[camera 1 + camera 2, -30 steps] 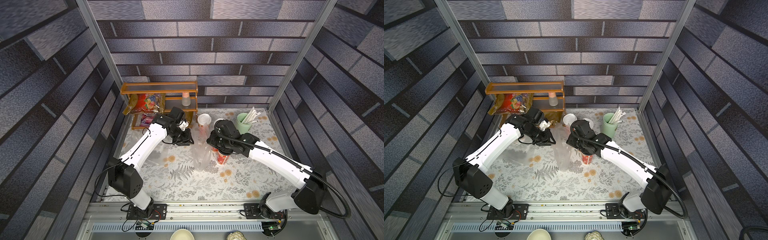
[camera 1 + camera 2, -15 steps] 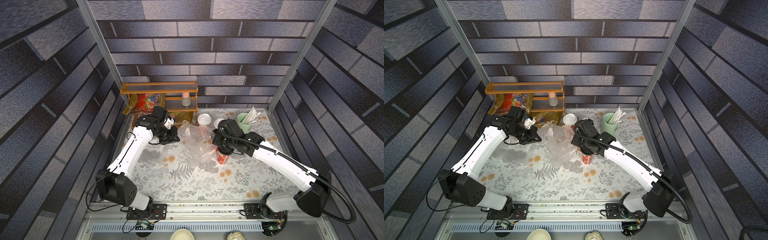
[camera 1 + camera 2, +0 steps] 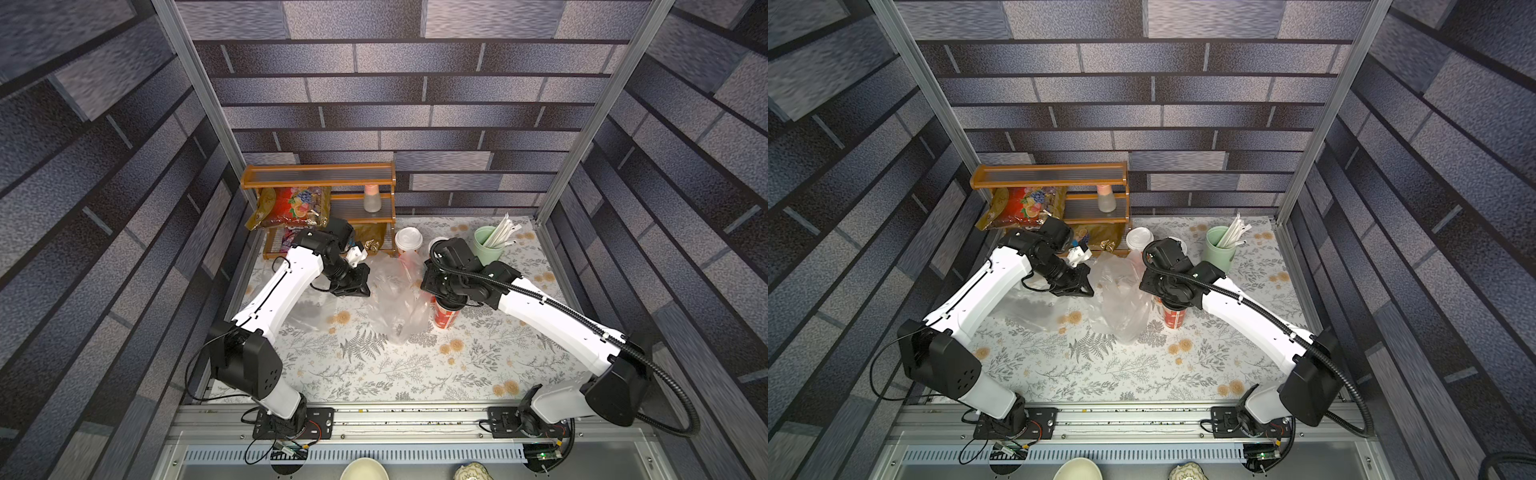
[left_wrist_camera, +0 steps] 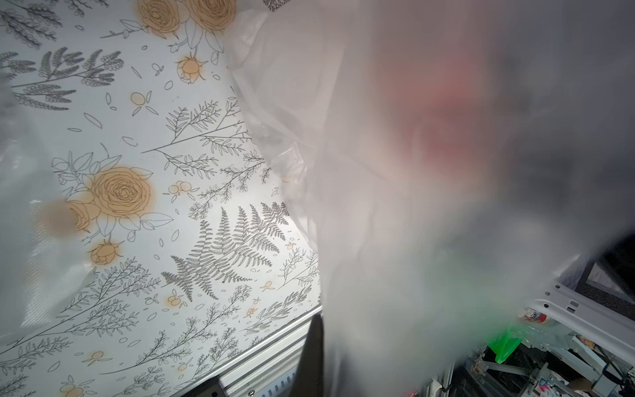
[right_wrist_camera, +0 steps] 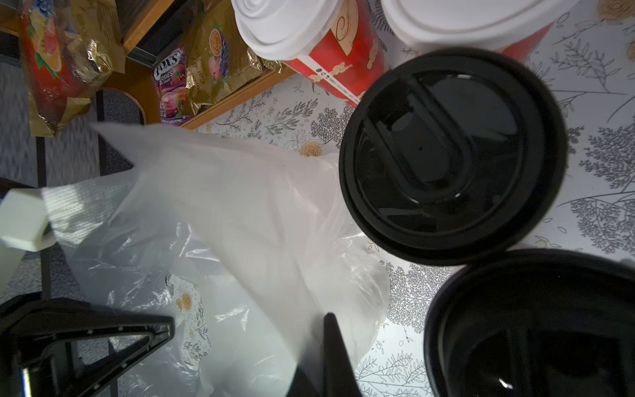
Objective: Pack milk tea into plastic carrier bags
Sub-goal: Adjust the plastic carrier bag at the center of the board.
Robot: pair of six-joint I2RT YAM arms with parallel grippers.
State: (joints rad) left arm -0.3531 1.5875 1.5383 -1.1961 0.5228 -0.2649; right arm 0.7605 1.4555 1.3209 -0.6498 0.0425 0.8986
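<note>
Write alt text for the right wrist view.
A clear bag, pinched in the right gripper, spreads crinkled over the floral table. Beside it stand two black-lidded cups, with two white-lidded red cups and snack packets behind.

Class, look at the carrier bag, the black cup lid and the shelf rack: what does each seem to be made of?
Carrier bag: thin clear plastic film, glossy, crinkled, tablecloth showing through.
Black lid: moulded plastic, likely; smooth, shiny highlights.
Shelf rack: brown frame, possibly wood; ribbed translucent shelves.
</note>
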